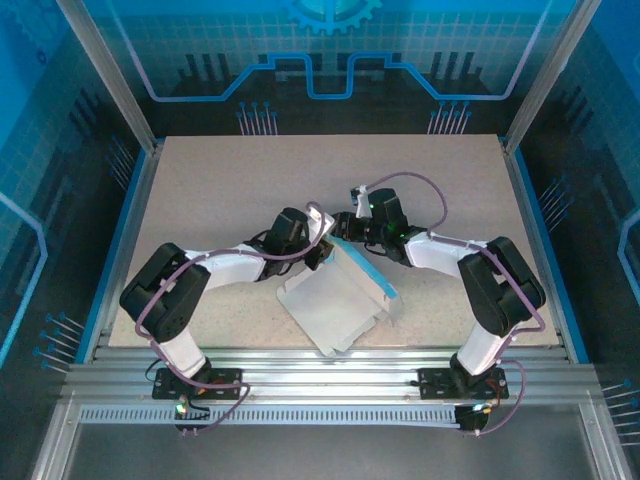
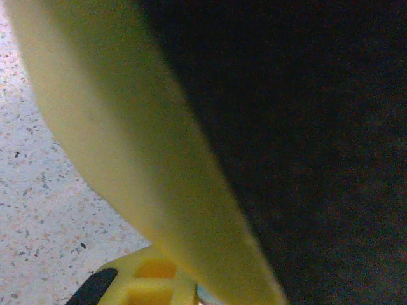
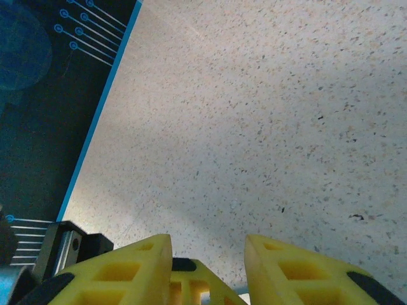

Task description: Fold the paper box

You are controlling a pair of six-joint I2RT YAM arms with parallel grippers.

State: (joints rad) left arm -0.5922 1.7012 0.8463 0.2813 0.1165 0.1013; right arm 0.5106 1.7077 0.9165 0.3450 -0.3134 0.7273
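Note:
The paper box (image 1: 328, 302) lies half-folded near the table's front centre. Its white-grey inside faces up and a bright blue wall (image 1: 372, 272) stands along its right side. My left gripper (image 1: 320, 248) sits at the box's far corner, shut on a raised flap (image 1: 322, 228). In the left wrist view a finger of my right gripper is a blurred pale band close to the lens, in front of one yellow left finger (image 2: 143, 283); the other finger is hidden. My right gripper (image 1: 346, 224) hovers just behind the box. Its yellow fingers stand apart over bare table, so the right gripper (image 3: 206, 244) is open and holds nothing.
The speckled table (image 1: 230, 190) has a blue border (image 3: 102, 121) and metal frame posts at its corners. Aluminium rails (image 1: 320, 365) run along the near edge by the arm bases. Both arms reach in towards the middle, with their wrists nearly touching.

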